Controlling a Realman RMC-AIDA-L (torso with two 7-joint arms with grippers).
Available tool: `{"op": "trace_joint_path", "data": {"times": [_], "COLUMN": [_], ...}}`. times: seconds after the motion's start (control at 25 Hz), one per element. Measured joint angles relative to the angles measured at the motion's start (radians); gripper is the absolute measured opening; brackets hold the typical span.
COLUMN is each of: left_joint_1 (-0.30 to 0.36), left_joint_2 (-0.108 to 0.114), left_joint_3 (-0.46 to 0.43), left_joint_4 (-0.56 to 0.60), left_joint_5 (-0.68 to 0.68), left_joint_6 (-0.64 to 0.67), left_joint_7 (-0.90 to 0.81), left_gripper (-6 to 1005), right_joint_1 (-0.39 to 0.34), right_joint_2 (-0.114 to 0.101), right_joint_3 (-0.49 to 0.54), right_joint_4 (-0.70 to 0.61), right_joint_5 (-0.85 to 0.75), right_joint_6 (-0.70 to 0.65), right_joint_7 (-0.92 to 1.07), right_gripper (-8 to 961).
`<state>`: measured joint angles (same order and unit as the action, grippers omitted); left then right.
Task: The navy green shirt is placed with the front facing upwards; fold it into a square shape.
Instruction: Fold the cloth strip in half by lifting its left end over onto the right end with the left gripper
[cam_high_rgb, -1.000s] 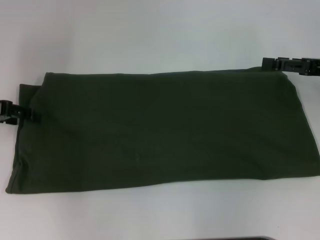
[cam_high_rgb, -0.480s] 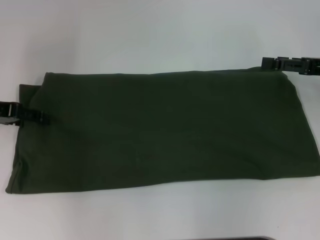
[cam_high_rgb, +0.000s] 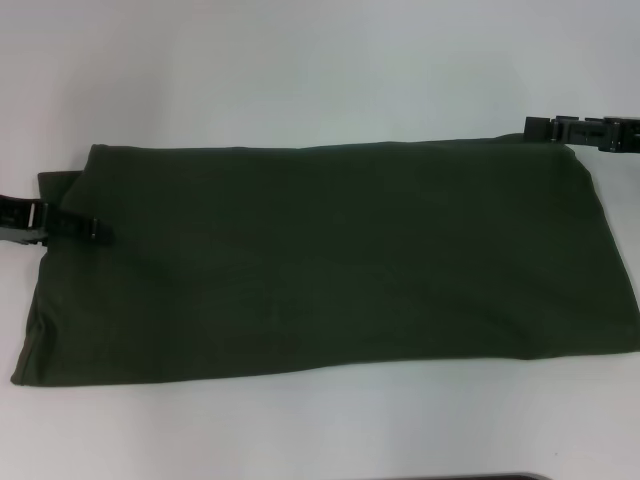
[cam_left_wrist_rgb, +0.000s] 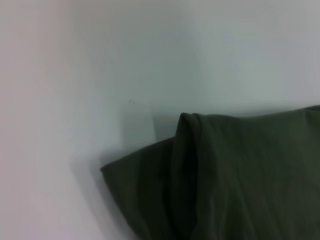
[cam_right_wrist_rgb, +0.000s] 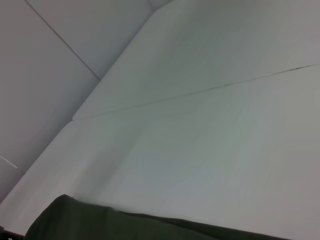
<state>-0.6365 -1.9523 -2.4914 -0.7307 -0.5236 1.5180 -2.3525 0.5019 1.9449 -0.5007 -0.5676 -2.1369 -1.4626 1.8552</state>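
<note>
One long fold done: navy green shirt (cam_high_rgb: 330, 260) flat at table (cam_high_rgb: 300, 60) centre, plain back up. Left gripper (cam_high_rgb: 95, 229) at 9 o'clock edge, right gripper (cam_high_rgb: 548, 127) at 2 o'clock corner; claw states impossible to tell. Next, presumably: crosswise fold, needing firm grips on one short end.

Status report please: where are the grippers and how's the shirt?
Left gripper over shirt's left edge. Right gripper at far right corner. Shirt folded into a long band, not square. Nothing in the way.

Shirt (cam_left_wrist_rgb: 240, 185) w/ folded edge, layers stacked, a lower layer sticking out beside it; lies on white table (cam_left_wrist_rgb: 100, 65).
</note>
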Motion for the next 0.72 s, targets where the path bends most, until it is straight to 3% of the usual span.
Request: {"op": "trace_joint_path", "data": {"times": [0.36, 0.72], "left_joint_1": [0.0, 0.004], "left_joint_2": [0.0, 0.003], "left_joint_3": [-0.009, -0.013], "left_joint_4": [-0.001, 0.0], "left_joint_5": [-0.001, 0.002], "left_joint_6": [0.001, 0.001], "left_joint_7": [-0.002, -0.005], "left_gripper": [834, 575], "right_joint_1": [-0.002, -0.002], "right_joint_2": [0.001, 0.005], "right_joint_3": [0.002, 0.005], "right_joint_4": [0.0, 0.0], "right_joint_5": [0.0, 0.0], "right_joint_6": [-0.002, -0.003], "right_joint_7": [-0.002, -0.005], "right_gripper": [945, 945]}}
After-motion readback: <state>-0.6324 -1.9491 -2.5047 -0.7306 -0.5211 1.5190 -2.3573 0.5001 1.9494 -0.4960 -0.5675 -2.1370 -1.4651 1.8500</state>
